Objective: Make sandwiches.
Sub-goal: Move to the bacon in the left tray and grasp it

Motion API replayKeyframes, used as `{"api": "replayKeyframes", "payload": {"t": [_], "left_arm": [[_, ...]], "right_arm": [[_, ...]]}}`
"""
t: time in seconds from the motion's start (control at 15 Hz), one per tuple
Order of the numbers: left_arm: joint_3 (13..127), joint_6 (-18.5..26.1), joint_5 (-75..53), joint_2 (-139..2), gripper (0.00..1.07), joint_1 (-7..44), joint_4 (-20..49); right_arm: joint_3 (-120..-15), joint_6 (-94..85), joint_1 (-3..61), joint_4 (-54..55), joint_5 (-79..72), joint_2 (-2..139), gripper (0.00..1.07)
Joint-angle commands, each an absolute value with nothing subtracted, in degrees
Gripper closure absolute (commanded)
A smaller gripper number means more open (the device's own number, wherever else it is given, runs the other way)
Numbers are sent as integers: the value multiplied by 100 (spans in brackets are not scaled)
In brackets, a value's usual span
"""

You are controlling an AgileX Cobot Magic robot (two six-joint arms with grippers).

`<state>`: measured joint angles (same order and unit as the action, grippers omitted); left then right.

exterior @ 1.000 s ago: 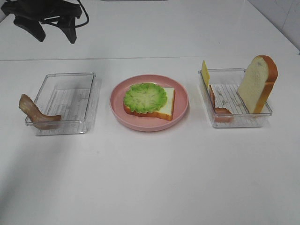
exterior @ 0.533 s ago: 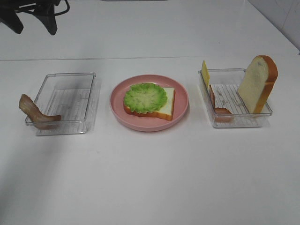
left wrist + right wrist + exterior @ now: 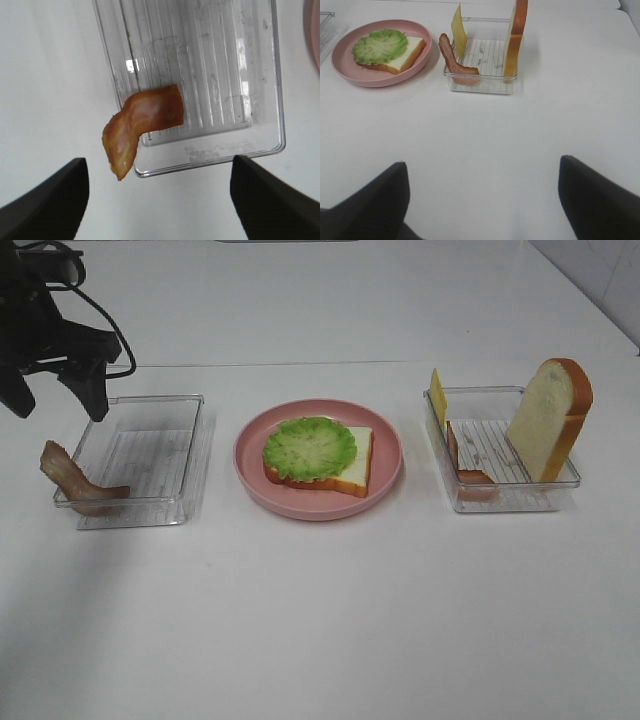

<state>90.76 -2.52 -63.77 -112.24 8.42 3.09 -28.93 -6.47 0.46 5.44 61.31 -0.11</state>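
Your left pincer (image 3: 58, 410) hangs wide apart and empty left of the pink plate (image 3: 388, 455), which holds the half-built sandwich (image 3: 312, 450). The bacon strip (image 3: 142, 125) straddles the tray (image 3: 150, 398) rim left of the plate; descend off-centre and you may knock it onto the table (image 3: 320, 620).

Pink plate (image 3: 320, 508) between left tray (image 3: 150, 455), right tray (image 3: 490, 445)
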Motion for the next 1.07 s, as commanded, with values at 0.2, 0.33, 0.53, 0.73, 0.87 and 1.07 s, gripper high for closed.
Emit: {"api": "replayKeyframes", "payload": {"t": [0.2, 0.33, 0.53, 0.73, 0.87, 1.07], "left_arm": [[8411, -384, -5987, -11052, 33, 567, 338], [8044, -418, -5712, -11029, 33, 286, 447], [7907, -258, -5059, -11052, 33, 195, 1112], [7918, -246, -4939, -11184, 39, 195, 1266], [7918, -246, -4979, -11333, 43, 195, 1266], [7918, -218, -4899, -11516, 44, 195, 1266]], "right_arm": [[-2882, -676, 11, 567, 6079, -97, 30], [-2882, -676, 11, 567, 6079, -97, 30], [-2882, -676, 11, 567, 6079, -97, 30], [-2882, -676, 11, 567, 6079, -97, 30], [-2882, -676, 11, 567, 6079, -97, 30], [-2882, -676, 11, 567, 6079, -97, 30]]}}
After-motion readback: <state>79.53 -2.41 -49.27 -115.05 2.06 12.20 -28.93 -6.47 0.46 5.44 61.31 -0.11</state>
